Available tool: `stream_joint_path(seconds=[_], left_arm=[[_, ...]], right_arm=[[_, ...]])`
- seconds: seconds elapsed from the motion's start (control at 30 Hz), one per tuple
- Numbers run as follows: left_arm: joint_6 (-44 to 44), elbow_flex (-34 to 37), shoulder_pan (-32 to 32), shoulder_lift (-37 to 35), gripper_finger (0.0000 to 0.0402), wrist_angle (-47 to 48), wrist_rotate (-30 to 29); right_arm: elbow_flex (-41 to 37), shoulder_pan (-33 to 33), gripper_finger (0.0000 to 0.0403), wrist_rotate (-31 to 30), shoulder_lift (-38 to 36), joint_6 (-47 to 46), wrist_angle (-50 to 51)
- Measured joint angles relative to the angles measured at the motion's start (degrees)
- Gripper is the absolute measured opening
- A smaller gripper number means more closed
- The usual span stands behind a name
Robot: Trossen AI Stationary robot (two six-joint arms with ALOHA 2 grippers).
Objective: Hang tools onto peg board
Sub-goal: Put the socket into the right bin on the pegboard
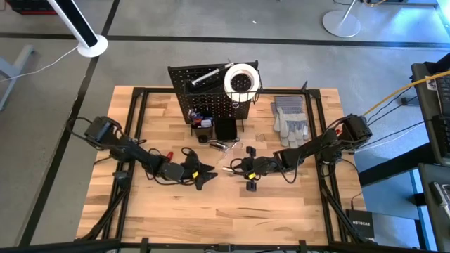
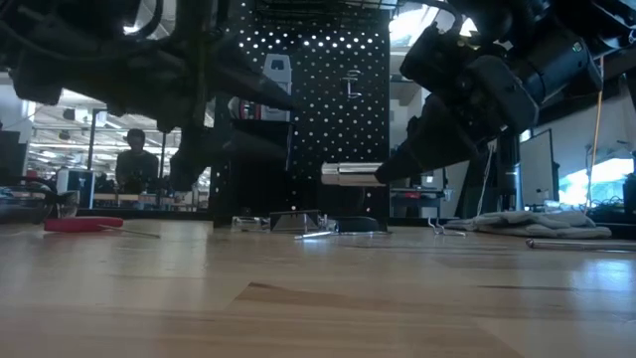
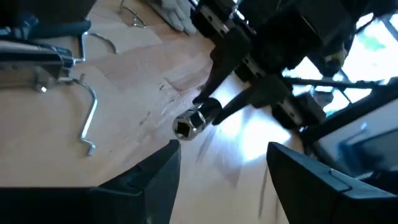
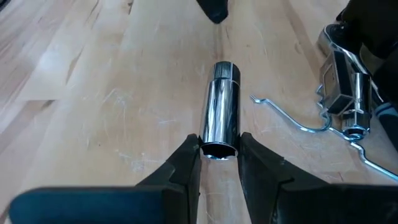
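Shiny silver socket (image 4: 221, 102) pinched in the black right claw (image 4: 219, 163), over a pale wood-grain table (image 1: 281, 211). Black left claw (image 3: 221, 171) open just short of the socket's tip; silver wire hooks (image 4: 292, 118) beside the right claw. Beyond both claws: black board (image 1: 211, 98) dotted with holes, white tape roll (image 1: 241, 79) on it, grey gloves (image 1: 290, 118) beside it, red tool (image 2: 81, 224) far off past the left claw.

1. The peg board (image 2: 318, 109) is cut off by the low view's top edge — both arms cover parts of it
2. Contents of the small black bins (image 1: 214, 128) are too small to tell from above
3. Left gripper (image 3: 221, 171) fingers run off the wrist view's bottom edge
4. A person (image 2: 134, 159) far behind the table is dim and blurred
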State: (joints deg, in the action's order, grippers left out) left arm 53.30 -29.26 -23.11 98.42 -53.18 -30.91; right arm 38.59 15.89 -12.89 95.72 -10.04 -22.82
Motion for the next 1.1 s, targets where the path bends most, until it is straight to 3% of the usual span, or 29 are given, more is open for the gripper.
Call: stream_joint_path(seconds=[0.43,0.73,1.1], left_arm=[[4.8,-0.6,1.2,2.0,0.0224,-4.8,0.7],[-0.2,-7.6,1.5,6.4,0.0223,-1.4,4.5],[-2.8,-8.3,2.1,7.1,0.0223,3.1,6.3]], right_arm=[[0.0,3.2,0.0090,-0.7,0.0,5.8,-3.7],[0.0,3.2,0.0090,-1.0,0.0,7.4,-7.1],[0.0,3.2,0.0090,-2.8,0.0,7.4,-7.2]])
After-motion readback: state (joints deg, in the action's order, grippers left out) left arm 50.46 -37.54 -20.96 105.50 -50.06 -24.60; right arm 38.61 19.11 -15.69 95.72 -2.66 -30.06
